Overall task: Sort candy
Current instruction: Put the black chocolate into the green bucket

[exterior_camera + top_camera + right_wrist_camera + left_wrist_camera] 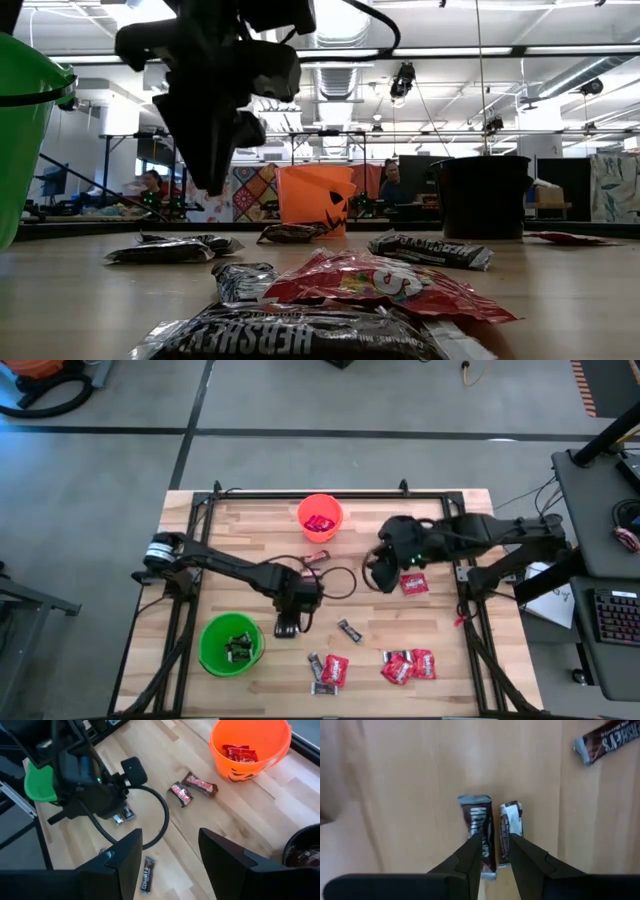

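My left gripper [495,840] hangs just above the wood with its fingers a narrow gap apart and nothing held. Under it lie two dark candy bars [481,822] side by side. From above it [287,622] sits right of the green cup [232,643]. My right gripper [170,837] is open and empty, high over the table's middle [376,570]. Two reddish-brown bars [200,785] lie near the orange cup [250,745], which holds red packets. Red packets [400,665] and dark bars [350,630] are scattered along the front.
The black cup [302,850] stands beside my right gripper. A lone red packet [413,584] lies right of centre. A cable loop [160,815] trails from the left arm. People sit behind the table [150,185].
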`<state>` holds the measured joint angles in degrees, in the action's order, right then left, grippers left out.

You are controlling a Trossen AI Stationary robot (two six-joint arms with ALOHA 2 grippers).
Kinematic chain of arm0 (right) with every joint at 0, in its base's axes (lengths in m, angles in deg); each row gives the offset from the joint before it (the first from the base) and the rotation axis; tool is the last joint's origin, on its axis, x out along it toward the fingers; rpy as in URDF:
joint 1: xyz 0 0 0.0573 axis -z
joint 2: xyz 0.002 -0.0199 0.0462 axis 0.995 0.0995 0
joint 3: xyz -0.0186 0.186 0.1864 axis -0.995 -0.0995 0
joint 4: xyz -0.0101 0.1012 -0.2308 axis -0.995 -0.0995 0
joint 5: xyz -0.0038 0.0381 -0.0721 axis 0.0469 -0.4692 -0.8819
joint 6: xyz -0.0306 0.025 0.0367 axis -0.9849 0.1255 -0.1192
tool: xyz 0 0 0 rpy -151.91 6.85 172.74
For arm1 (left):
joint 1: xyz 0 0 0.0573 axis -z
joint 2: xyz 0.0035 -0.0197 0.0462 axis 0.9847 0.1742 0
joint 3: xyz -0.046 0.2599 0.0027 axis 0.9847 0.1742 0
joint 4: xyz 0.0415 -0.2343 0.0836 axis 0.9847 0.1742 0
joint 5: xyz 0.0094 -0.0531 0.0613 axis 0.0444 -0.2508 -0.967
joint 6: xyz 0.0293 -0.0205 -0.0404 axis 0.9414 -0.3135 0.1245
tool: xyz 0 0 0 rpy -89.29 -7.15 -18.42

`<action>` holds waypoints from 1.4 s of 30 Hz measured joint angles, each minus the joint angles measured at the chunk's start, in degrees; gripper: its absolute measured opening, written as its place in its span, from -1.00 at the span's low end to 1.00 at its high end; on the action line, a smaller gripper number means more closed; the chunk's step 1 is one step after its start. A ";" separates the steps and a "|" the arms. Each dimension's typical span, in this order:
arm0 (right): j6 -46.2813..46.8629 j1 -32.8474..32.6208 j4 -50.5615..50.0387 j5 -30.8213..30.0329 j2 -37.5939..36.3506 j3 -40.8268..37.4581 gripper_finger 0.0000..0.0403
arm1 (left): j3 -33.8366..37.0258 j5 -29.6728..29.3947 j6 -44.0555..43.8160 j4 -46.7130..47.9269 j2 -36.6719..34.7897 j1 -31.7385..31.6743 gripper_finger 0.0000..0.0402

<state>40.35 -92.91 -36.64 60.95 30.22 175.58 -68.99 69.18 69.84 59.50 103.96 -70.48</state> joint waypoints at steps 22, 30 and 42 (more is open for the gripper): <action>7.01 -7.28 -0.30 -8.12 0.37 -0.39 -0.07 | 0.09 -3.02 -1.92 -2.76 5.63 0.34 -0.33; 6.99 -7.28 -0.46 -8.15 0.37 -0.39 -0.07 | 0.26 -2.99 -1.55 -3.67 8.14 0.27 -0.35; 6.97 -7.28 -0.49 -8.16 0.37 -0.39 -0.07 | 0.11 -2.77 -1.48 -4.27 8.83 0.27 -0.70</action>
<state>47.32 -100.19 -37.13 52.79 30.59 175.19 -68.88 66.42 68.36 55.22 112.79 -70.21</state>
